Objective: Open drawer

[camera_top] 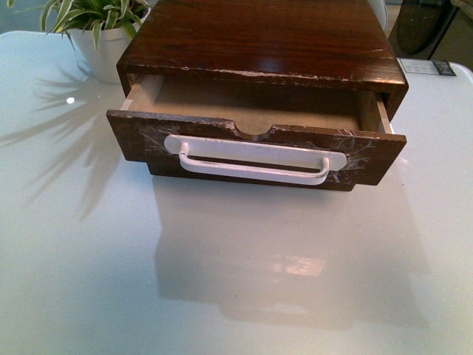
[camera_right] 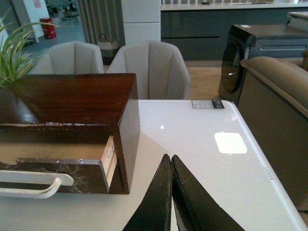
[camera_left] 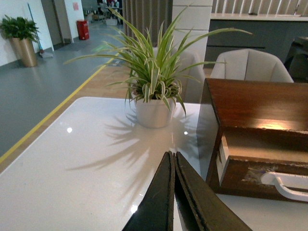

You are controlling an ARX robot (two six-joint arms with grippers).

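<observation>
Front view: the drawer (camera_top: 255, 151) stands partly pulled out of its dark wooden box (camera_top: 259, 44) on the white surface (camera_top: 222, 281), its pale inside bare as far as shows; the white handle (camera_top: 255, 164) faces the camera. A potted plant (camera_top: 100, 33) sits just beside the box.

Left wrist view: the left pincer (camera_left: 173, 192) is pressed closed, holding nothing, near the drawer's corner.

Right wrist view: the right pincer (camera_right: 171, 192) is likewise closed and empty, beside the box.
</observation>
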